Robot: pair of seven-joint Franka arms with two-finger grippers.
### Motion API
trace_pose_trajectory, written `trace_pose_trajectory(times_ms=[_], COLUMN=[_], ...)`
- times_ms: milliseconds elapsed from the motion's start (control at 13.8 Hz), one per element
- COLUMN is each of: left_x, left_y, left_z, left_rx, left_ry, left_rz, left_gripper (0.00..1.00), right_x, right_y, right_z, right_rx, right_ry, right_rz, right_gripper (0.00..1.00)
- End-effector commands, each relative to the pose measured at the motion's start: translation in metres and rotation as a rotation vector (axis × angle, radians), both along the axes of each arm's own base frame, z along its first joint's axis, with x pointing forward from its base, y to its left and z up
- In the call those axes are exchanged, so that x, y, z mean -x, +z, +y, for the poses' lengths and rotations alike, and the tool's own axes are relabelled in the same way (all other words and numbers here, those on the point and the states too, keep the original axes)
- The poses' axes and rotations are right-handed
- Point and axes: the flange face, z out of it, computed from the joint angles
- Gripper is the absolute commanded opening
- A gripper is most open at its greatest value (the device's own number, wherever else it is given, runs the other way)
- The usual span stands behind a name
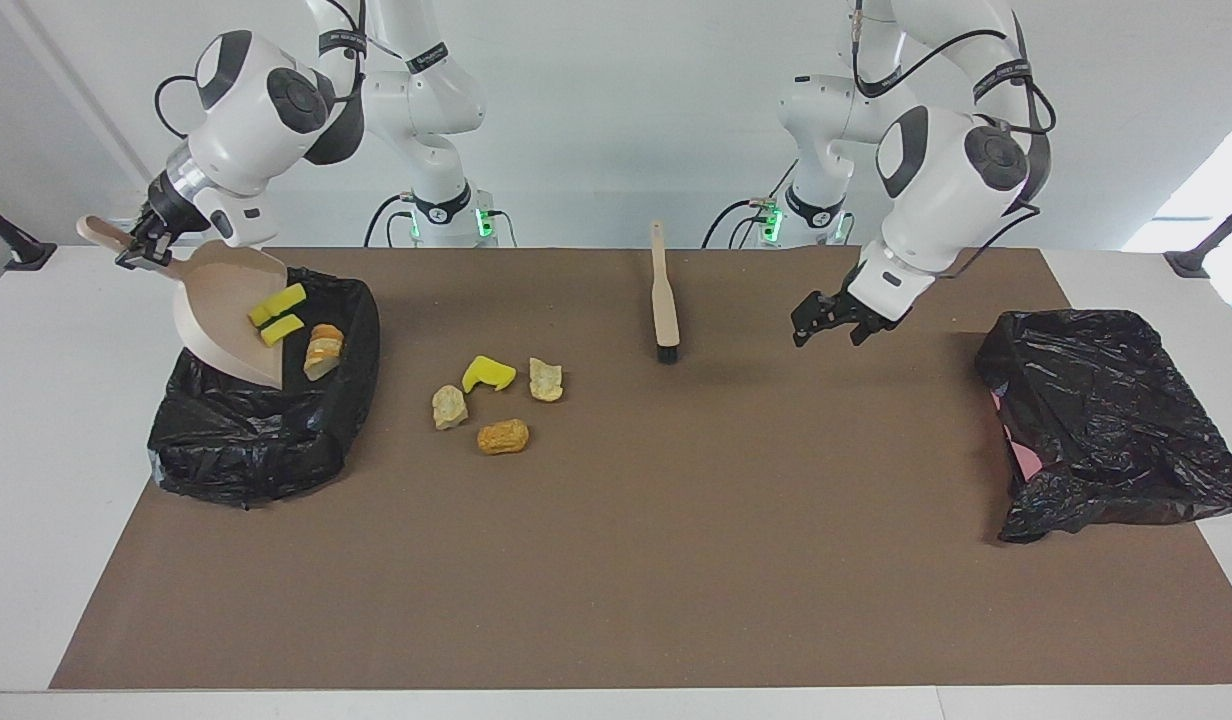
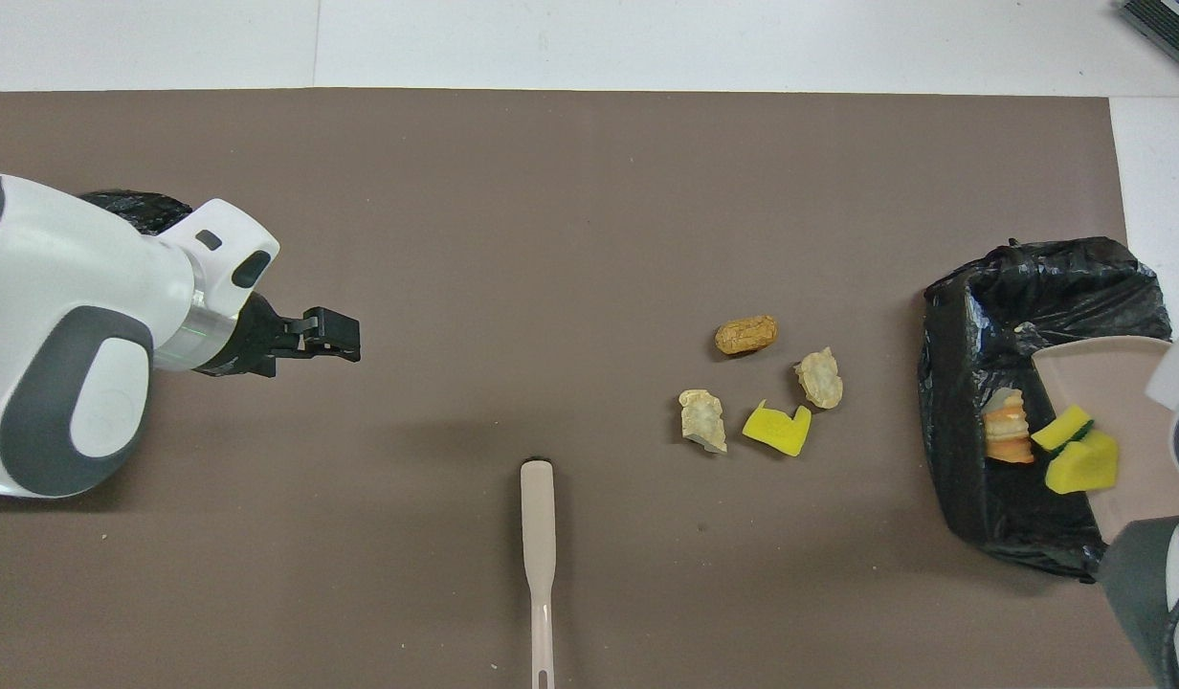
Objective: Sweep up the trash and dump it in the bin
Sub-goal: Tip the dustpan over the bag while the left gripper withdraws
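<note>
My right gripper (image 1: 134,250) is shut on the handle of the beige dustpan (image 1: 221,315) (image 2: 1121,383), which is held tilted over the black-lined bin (image 1: 256,440) (image 2: 991,316) at the right arm's end of the table. Two yellow trash pieces (image 1: 276,315) (image 2: 1076,450) lie near the pan's lip. An orange-beige chunk (image 1: 323,352) (image 2: 1006,438) sits in the bin. Several loose trash chunks (image 1: 488,373) (image 2: 777,428) lie on the brown mat beside the bin. The brush (image 1: 663,300) (image 2: 538,517) lies on the mat. My left gripper (image 1: 826,322) (image 2: 333,335) hangs open and holds nothing.
A second black bag (image 1: 1106,420) (image 2: 135,206) lies at the left arm's end of the table, mostly covered by my left arm in the overhead view. The brown mat (image 1: 676,550) covers most of the white table.
</note>
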Motion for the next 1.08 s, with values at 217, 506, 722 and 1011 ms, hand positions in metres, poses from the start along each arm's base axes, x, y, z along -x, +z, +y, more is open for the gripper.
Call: trace_pose_trajectory(times_ms=[217,506,722,1011], left_x=[-0.012,-0.012,-0.016,-0.01], left_y=[0.02,0.034,0.069,0.111], left_z=[0.073,0.106,0.112,0.111], left_rx=[-0.001,-0.091,-0.179,-0.181], left_ry=[-0.068,-0.091,-0.117,-0.111], left_rz=[0.016,0.03,0.017,-0.015], left_gripper=[1.0,1.0,1.0,1.0], right_x=[0.001,0.042,0.054,0.061], right_y=[0.023,0.087,0.105,0.09], right_z=[0.02,0.044,0.095,0.146], right_rx=[0.137,0.058,-0.026,-0.285], right_ry=[-0.019,-0.139,-0.236,-0.448], right_rz=[-0.029,-0.108,-0.175,-0.331], right_gripper=[0.0,0.0,0.0,0.0])
